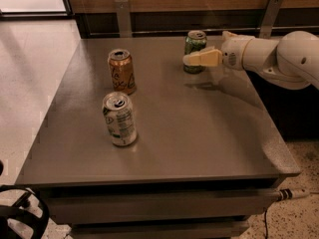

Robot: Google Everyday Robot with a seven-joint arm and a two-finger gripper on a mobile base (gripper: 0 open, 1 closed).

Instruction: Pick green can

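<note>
The green can (196, 41), green with pale marks and a silver top, stands upright at the far side of the grey table (199, 133). My gripper (193, 57) reaches in from the right on a white arm (279, 56) and sits right at the can, with its pale yellow tip crossing in front of the can's lower half. The can still rests on the table.
An orange-brown can (121, 71) stands upright left of centre. A white can with green print (119, 119) stands nearer the front left. A dark wall with wooden panelling runs behind the table. Pale floor lies to the left.
</note>
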